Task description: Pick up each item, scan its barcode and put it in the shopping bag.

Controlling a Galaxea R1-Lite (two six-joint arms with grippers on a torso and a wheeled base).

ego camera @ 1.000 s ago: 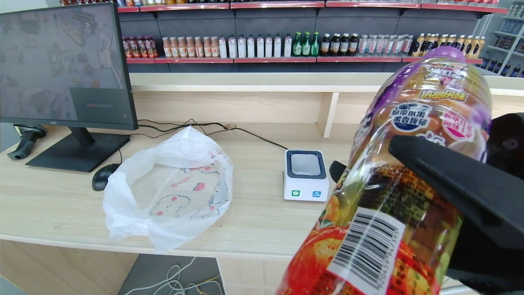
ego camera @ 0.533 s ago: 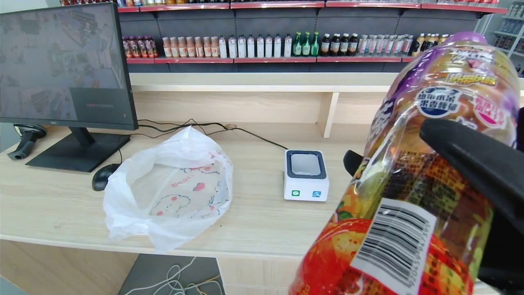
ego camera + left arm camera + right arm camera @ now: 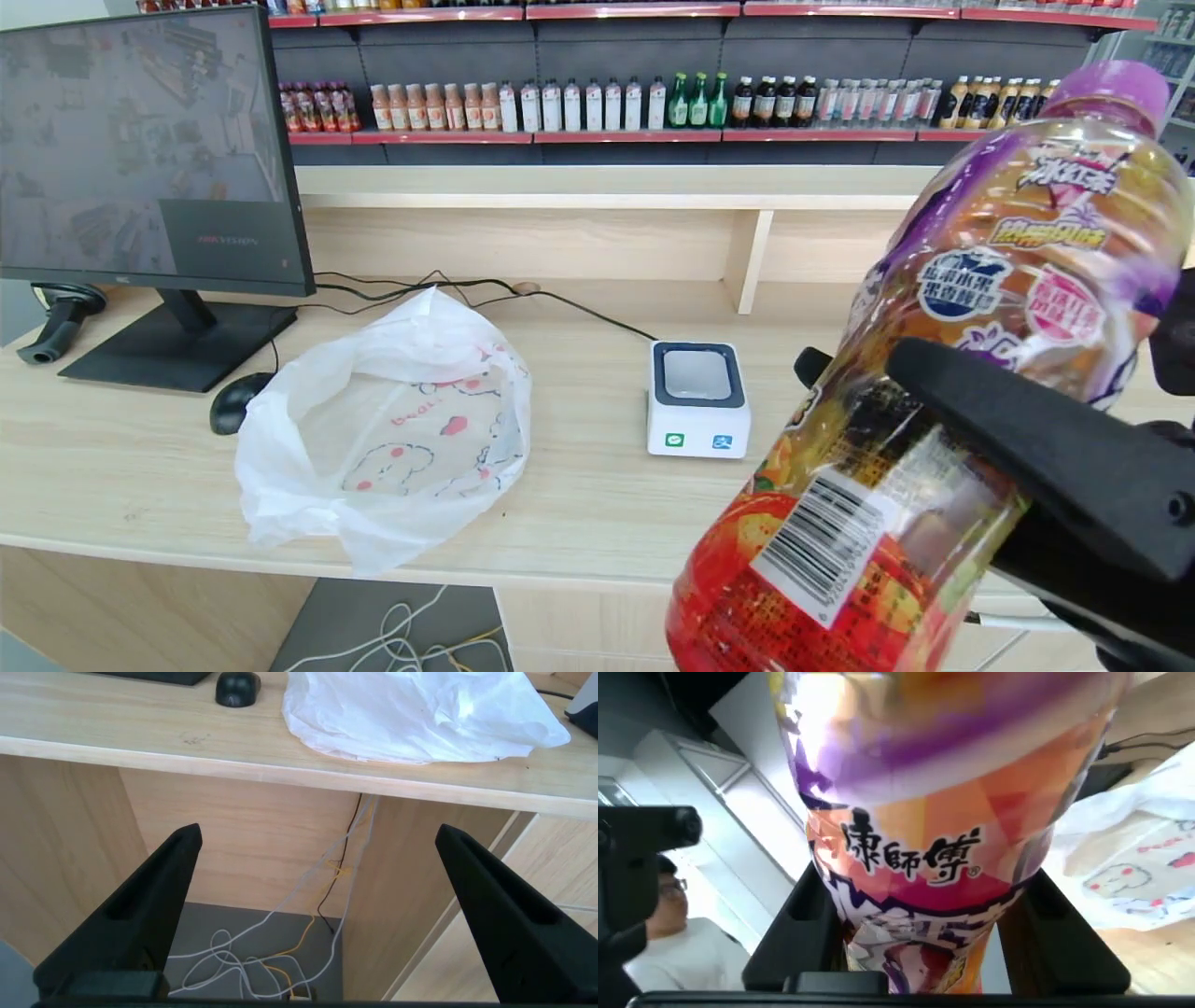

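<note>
One bottle (image 3: 971,289) in right gripper (image 3: 850,364) | hides counter (image 3: 597,504) beside scanner (image 3: 697,411) | bag (image 3: 392,439) left

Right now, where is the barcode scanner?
In the head view the barcode scanner stands on the counter, between the shopping bag on its left and the held bottle on its right.

Head view down over counter (image 3: 579,523), left wrist low facing its edge, both sharing bag (image 3: 392,439)
</note>
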